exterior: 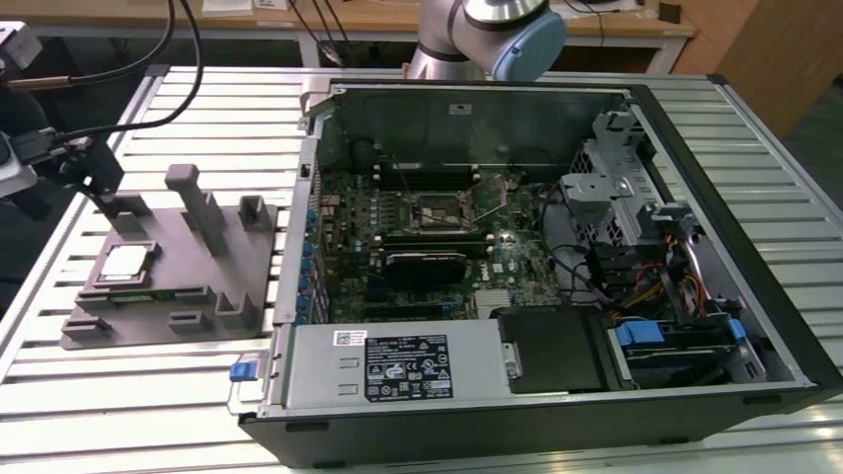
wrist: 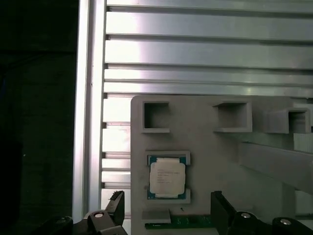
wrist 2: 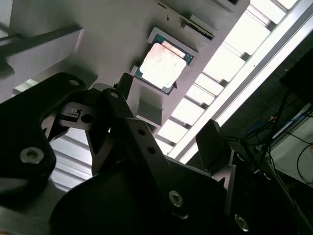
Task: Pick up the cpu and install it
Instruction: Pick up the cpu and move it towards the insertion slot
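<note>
Single-arm workcell, CPU installation task. The cpu [wrist: 167, 177] is a small, thin, flat square chip. It has a pale silver metal top with faint print, and a narrow green-blue border shows around the metal. It lies flat in a shallow square pocket of the grey fixture [wrist: 215, 147], held by low raised lips on two opposite sides. In the exterior view the cpu [exterior: 122, 262] sits on the part of the fixture [exterior: 197, 296] away from the open computer case [exterior: 554, 247], below the fixture's upright posts. A green circuit-board strip [wrist: 171, 223] lies in the fixture just beside the pocket. The fixture rests on the slatted aluminium table [wrist: 195, 49].

The gripper [wrist: 166, 208] has its two dark fingers [wrist: 115, 201] spread apart and holds nothing. In the first wrist view the gap between them is wider than the chip, and the cpu lies in line with that gap, clear of both tips. In the second wrist view the cpu [wrist 2: 161, 66] shows past the gripper [wrist 2: 166, 115], apart from the fingers [wrist 2: 212, 142]. In the exterior view the gripper [exterior: 95, 186] hangs over the fixture's post end, near the cpu but not touching it. Inside the case, the dark socket frame [exterior: 441, 212] sits on the motherboard, well apart from the fixture.
</note>
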{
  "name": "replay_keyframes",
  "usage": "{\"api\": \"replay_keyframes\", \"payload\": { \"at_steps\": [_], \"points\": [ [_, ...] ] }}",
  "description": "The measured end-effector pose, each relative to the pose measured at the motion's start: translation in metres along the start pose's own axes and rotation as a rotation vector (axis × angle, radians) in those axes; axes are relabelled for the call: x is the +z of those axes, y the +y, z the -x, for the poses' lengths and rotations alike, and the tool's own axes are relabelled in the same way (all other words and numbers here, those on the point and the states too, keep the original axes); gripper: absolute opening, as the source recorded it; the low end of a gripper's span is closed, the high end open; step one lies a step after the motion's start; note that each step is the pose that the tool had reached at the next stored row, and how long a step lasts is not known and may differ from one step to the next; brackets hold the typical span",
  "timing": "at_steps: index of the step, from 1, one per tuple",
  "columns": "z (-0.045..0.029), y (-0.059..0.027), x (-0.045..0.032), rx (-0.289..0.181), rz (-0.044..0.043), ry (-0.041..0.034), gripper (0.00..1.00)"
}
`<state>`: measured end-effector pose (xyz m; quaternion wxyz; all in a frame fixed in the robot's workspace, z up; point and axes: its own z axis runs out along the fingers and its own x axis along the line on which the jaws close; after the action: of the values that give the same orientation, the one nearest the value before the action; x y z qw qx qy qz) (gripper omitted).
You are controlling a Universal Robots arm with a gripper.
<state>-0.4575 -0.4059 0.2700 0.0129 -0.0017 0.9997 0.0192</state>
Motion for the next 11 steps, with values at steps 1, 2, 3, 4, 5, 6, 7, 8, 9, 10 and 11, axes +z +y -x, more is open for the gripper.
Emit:
{"api": "replay_keyframes", "payload": {
  "at_steps": [1,2,3,4,5,6,7,8,9,10,11],
  "points": [
    [-0.0001,-0.0001,0.001,0.0,0.0,0.0,0.79],
    [-0.0001,-0.0003,0.0026,0.0,-0.0001,0.0001,0.79],
    [-0.0002,-0.0005,0.0043,0.0,-0.0001,0.0001,0.79],
    [-0.0002,-0.0006,0.0061,0.0,-0.0001,0.0001,0.79],
    [-0.0002,-0.0007,0.0079,0.0,0.0,0.0001,0.79],
    [-0.0002,-0.0008,0.0096,0.0,0.0,0.0,0.79],
    [-0.0003,-0.0008,0.0111,0.0,-0.0001,0.0001,0.79],
    [-0.0003,-0.0009,0.0126,0.0,-0.0001,0.0001,0.79],
    [-0.0004,-0.001,0.0142,0.0,-0.0001,0.0001,0.79],
    [-0.0004,-0.001,0.0158,0.0,0.0,0.0001,0.79],
    [-0.0005,-0.0012,0.0173,0.0,-0.0001,0.0001,0.79]
  ]
}}
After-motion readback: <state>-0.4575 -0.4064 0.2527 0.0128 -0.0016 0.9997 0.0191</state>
